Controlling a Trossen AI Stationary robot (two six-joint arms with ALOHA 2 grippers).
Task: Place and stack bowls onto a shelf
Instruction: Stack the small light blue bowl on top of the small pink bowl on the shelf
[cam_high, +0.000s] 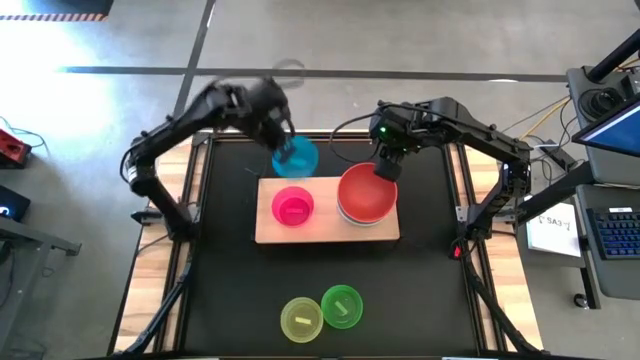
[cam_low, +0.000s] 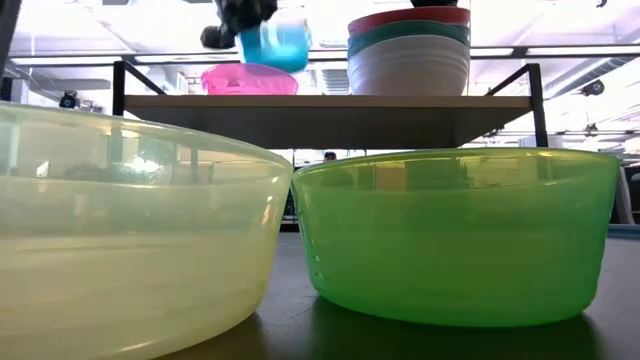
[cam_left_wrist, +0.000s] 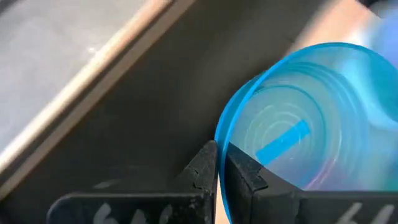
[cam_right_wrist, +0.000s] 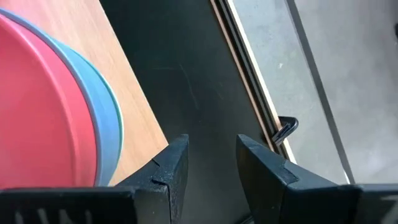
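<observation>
1. a black worktop is sitting on a grey concrete floor, with bright room lighting showing beyond it in the low view.
2. nearest the front edge, the yellow-green bowl and the bright green bowl are resting side by side on the worktop, just touching or nearly so.
3. farther back, the shelf is carrying the magenta bowl on its left part.
4. on its right part, a stack is standing with the red bowl on top, then teal-green, slate-blue, and the white bowl at the bottom.
5. the right claw is hovering over the stack's far rim, its fingers spread and gripping nothing.
6. the left claw is pinching the rim of the cyan bowl, holding it tilted in the air above the shelf's far left edge.
</observation>
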